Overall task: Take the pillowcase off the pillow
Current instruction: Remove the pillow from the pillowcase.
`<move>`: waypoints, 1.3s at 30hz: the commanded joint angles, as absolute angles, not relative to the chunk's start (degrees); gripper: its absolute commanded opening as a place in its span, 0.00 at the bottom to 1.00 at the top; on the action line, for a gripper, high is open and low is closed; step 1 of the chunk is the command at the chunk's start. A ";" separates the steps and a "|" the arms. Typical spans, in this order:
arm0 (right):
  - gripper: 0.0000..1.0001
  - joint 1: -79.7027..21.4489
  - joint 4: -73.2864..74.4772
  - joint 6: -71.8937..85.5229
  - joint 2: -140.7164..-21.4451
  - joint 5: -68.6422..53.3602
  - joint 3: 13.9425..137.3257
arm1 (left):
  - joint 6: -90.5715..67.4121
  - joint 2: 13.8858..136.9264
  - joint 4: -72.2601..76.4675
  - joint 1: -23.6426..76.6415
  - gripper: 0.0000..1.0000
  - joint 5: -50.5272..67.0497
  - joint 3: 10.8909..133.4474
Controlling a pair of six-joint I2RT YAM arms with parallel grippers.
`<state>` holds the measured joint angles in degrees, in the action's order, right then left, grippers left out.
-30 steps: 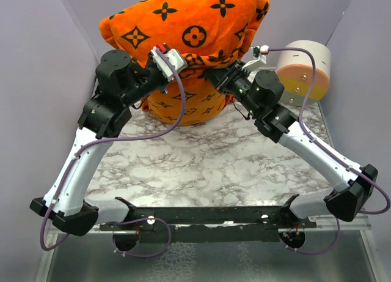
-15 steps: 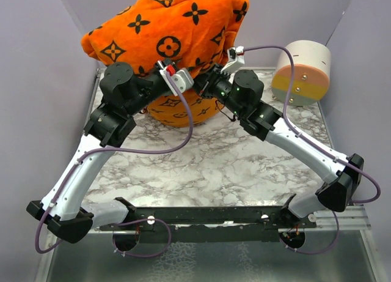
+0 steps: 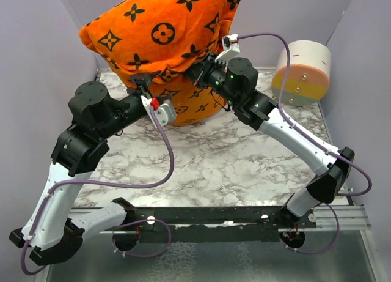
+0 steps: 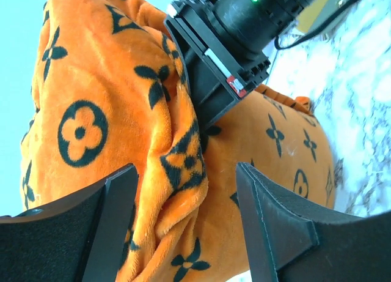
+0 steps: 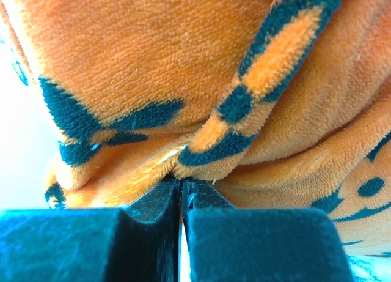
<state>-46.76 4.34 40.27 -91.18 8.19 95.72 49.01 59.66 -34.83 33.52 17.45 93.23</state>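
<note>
The pillowcase is orange plush with black flower marks. It is bunched and lifted above the far end of the marble table, and it hides the pillow completely. My right gripper is shut on a fold of the pillowcase at its underside, with the fabric pinched at the fingertips. My left gripper stands open just below the hanging cloth. A loose fold of the pillowcase hangs between its fingers without being clamped. The right arm's black wrist shows above.
A white, orange and yellow cylinder lies on its side at the table's far right. Lilac walls close in on the left, right and back. A black rail crosses the near edge by the arm bases.
My left gripper has opened, let go of the cloth, and moved back toward the near side and slightly left. My right gripper has carried the orange bundle a little to the left.
</note>
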 commanded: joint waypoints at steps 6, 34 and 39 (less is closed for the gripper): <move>0.01 -46.58 3.86 41.03 -89.94 7.10 94.10 | 60.53 61.53 -25.59 33.75 0.61 10.93 86.83; 0.01 -46.63 2.01 42.61 -87.94 5.60 88.13 | 64.73 64.43 -10.32 33.88 0.45 6.81 83.10; 0.01 -46.67 0.63 43.72 -87.04 3.56 86.76 | 68.95 64.35 -5.32 33.97 0.61 5.76 76.45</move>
